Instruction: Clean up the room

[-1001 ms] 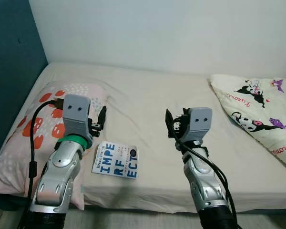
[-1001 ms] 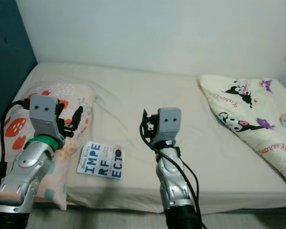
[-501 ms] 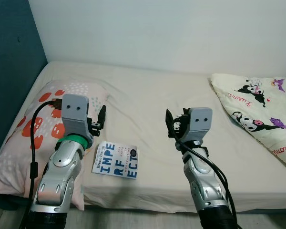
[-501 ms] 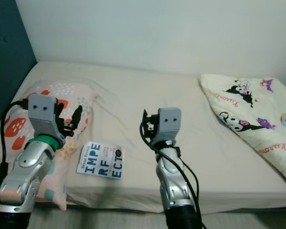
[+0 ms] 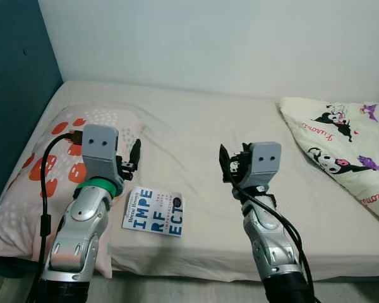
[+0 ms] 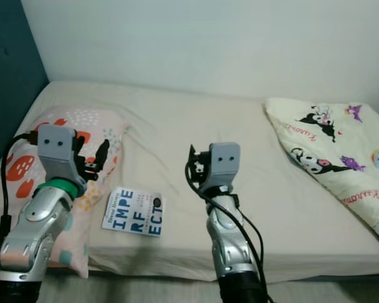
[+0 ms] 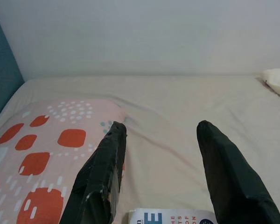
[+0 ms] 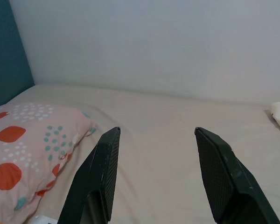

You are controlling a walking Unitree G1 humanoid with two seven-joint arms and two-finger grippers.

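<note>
A white book (image 5: 153, 211) with big blue letters lies flat near the front edge of the bed (image 5: 196, 139). My left gripper (image 5: 134, 154) is raised above the book's far left corner, beside the pillow (image 5: 44, 164), and its fingers (image 7: 107, 158) are open with nothing between them. My right gripper (image 5: 226, 165) hovers over the middle of the bed, to the right of the book, also open and empty. In the left wrist view the book's top edge (image 7: 170, 217) peeks in between the fingers.
A pink pillow with red and teal spots lies at the bed's left end, against the dark teal headboard (image 5: 12, 82). A cartoon-print quilt (image 5: 347, 145) is bunched at the right end. A white wall (image 5: 227, 38) runs behind the bed.
</note>
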